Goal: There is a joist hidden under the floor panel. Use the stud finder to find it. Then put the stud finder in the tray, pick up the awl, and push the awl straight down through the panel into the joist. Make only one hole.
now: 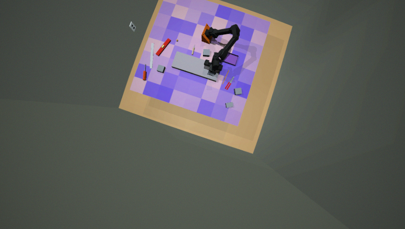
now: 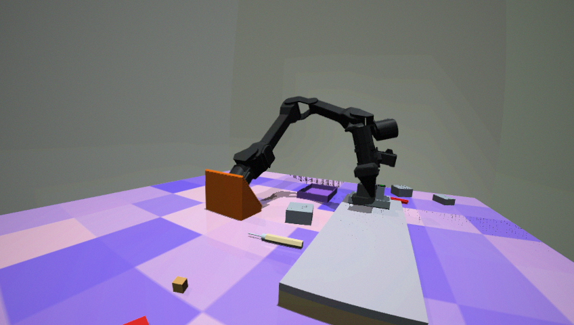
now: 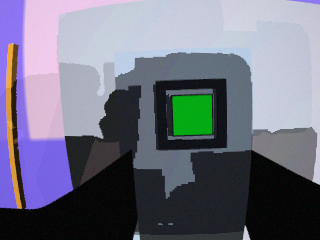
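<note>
My gripper point(image 1: 212, 69) point(image 2: 367, 196) point(image 3: 186, 151) is shut on the grey stud finder point(image 2: 380, 201) point(image 3: 235, 105), over the panel's right end in the top view. Its square lamp shows bright green in the wrist view. The stud finder is level, at or just above the panel; a small gap is hard to tell. The light grey floor panel point(image 1: 187, 62) point(image 2: 354, 257) point(image 3: 280, 75) hides the joist. The awl point(image 1: 193, 50) point(image 2: 281, 240) lies flat beside the panel, its handle pale yellow. The purple tray point(image 1: 237, 60) point(image 2: 312, 196) stands beyond the panel and holds nothing visible.
A grey block point(image 1: 206, 52) point(image 2: 298, 213) stands between the orange arm mount point(image 1: 205, 35) point(image 2: 225, 195) and panel. A pencil point(image 1: 226, 76) point(image 3: 11, 115) and red-handled pliers point(image 1: 228, 85) lie past the panel's right end. A red level point(image 1: 166, 44), ruler point(image 1: 151, 56) and screwdriver point(image 1: 144, 75) lie left.
</note>
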You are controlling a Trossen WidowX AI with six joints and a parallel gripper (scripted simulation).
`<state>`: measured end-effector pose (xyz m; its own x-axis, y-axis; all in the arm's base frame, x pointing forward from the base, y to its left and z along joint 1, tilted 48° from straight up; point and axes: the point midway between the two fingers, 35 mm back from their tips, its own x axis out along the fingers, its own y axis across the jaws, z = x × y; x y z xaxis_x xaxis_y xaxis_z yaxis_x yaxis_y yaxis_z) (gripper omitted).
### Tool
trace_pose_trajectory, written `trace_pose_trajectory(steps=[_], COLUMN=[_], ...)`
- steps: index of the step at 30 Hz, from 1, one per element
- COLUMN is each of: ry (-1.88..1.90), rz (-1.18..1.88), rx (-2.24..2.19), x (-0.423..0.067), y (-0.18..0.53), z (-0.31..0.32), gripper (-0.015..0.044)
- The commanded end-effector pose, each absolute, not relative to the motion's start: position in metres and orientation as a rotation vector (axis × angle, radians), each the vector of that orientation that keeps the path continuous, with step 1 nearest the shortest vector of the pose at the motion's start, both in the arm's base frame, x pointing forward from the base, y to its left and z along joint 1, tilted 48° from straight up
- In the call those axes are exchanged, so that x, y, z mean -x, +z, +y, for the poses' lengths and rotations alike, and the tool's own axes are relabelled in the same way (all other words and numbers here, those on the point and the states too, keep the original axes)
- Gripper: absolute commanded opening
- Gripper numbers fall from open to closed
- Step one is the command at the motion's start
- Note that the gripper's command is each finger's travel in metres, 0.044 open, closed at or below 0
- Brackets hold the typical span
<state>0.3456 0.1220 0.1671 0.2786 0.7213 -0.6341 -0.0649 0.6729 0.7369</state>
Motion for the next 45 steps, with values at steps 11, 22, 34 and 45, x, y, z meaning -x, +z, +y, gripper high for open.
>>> trace_pose_trajectory(steps=[11, 22, 34, 45], ry=[0.594, 0.605, 0.604, 0.603], rz=[1.178, 1.176, 1.177, 1.178], rx=[-0.668, -0.666, -0.664, -0.663], x=[-0.344, -0.345, -0.349, -0.352], y=[0.178, 0.167, 0.136, 0.108], z=[0.132, 0.123, 0.096, 0.071], gripper=[0.0000, 0.0000, 0.0000, 0.0000])
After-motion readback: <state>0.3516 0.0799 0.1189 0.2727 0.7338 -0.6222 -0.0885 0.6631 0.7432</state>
